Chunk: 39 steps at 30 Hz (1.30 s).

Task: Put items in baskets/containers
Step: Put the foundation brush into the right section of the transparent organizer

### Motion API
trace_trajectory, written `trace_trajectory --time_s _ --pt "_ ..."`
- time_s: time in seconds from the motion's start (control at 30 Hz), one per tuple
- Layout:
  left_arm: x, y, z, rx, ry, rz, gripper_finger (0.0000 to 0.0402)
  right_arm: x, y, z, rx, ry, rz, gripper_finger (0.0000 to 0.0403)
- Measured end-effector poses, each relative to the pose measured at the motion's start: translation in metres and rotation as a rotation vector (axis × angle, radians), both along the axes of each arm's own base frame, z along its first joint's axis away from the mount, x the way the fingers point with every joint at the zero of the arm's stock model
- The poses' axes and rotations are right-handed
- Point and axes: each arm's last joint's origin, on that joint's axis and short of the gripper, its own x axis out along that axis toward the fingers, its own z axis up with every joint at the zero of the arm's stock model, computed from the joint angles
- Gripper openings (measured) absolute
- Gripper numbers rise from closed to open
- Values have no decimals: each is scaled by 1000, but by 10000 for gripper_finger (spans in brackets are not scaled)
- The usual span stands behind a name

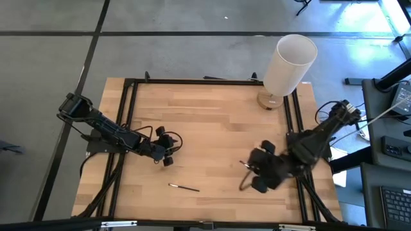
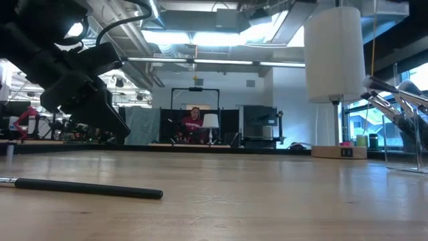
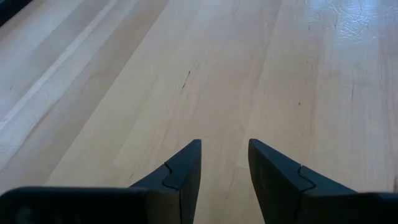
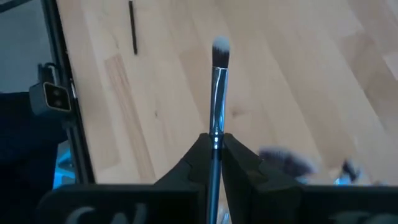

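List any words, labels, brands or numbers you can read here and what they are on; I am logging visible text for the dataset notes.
No text can be read in any view.
The right gripper, shut on a makeup brush, shows pale marks on its housing, cut off and not readable.
The brush on the table, the white cylinder and the left gripper show no print.
Equipment in the room behind is too small to read.

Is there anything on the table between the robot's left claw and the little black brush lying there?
No. In the high view, only bare wood lies between the left gripper and the brush on the table. The right gripper holds another brush.
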Motion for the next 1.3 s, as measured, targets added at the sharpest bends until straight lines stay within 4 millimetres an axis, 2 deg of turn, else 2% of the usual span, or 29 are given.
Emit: trace_trajectory --time_s 0.23,0.47,0.63,0.8,0.97,1.3 --pt "0 0 0 -4 -7 11 127 -35 27 -3 0 -14 -53 32" --pt "0 0 0 -5 -10 11 127 -55 46 -33 -37 -87 -66 28" --pt "0 0 0 -5 -10 11 127 -59 49 -66 1 -91 -75 32" --pt "0 0 1 2 -13 18 127 -61 48 -86 31 -60 -71 34" --pt "0 0 1 7 -15 22 127 -64 45 -94 49 -9 -96 47" --pt "0 0 1 4 -13 18 127 -63 47 -90 95 6 -116 114"
